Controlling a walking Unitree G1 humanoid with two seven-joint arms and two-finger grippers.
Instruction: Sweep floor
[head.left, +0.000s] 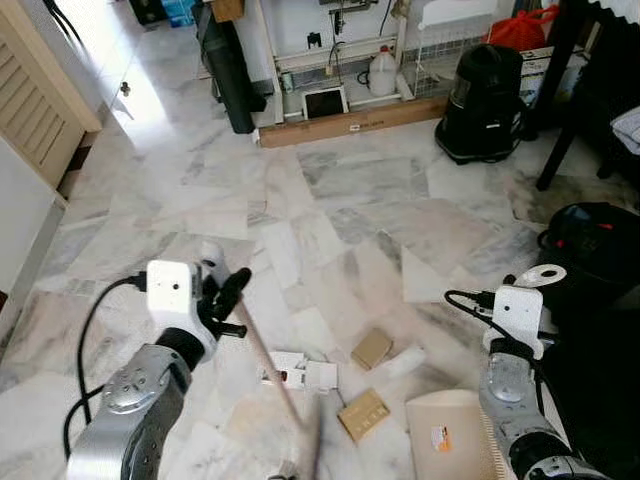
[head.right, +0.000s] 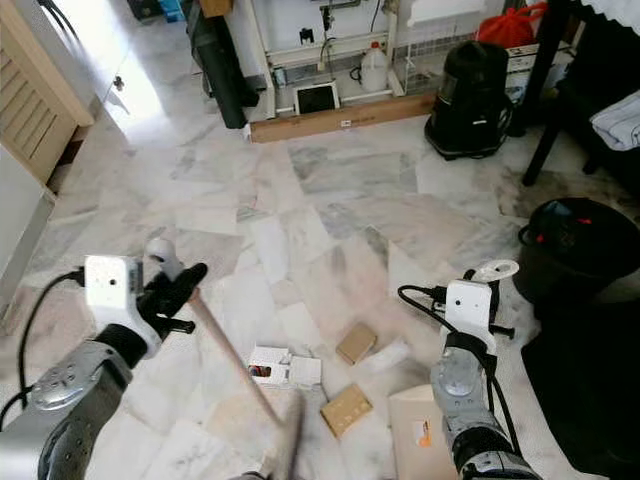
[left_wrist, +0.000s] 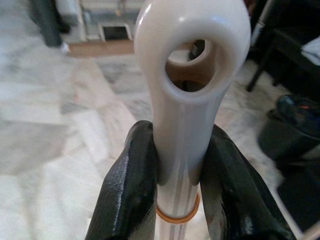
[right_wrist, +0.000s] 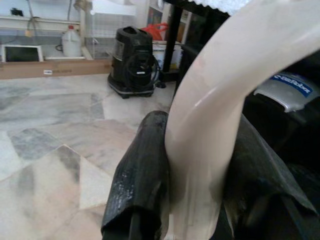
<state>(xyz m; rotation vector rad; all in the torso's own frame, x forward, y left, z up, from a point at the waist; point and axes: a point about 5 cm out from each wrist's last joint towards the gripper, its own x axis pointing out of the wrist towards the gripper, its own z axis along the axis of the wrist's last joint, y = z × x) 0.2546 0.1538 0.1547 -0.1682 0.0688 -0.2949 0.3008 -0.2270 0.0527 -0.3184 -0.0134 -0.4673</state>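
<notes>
My left gripper (left_wrist: 181, 132) is shut on the white top of a broom handle (head.left: 262, 352), just under its hanging hole (left_wrist: 192, 62). The tan shaft slants down to the broom head (head.left: 310, 450) at the frame's bottom. My right gripper (right_wrist: 200, 130) is shut on the cream dustpan handle (head.left: 545, 272). The beige dustpan (head.left: 450, 435) rests on the marble floor beside my right arm. Litter lies between broom and pan: two brown cardboard bits (head.left: 371, 348) (head.left: 363, 414), a white carton (head.left: 300, 372) and a white scrap (head.left: 405, 360).
A black vacuum cleaner (head.left: 483, 90) and a long cardboard box (head.left: 350, 120) stand along the far wall. A black bin (head.left: 595, 245) and a dark table leg (head.left: 560, 110) crowd the right side. A louvred door (head.left: 35, 100) is at left. Open marble floor (head.left: 330, 210) lies ahead.
</notes>
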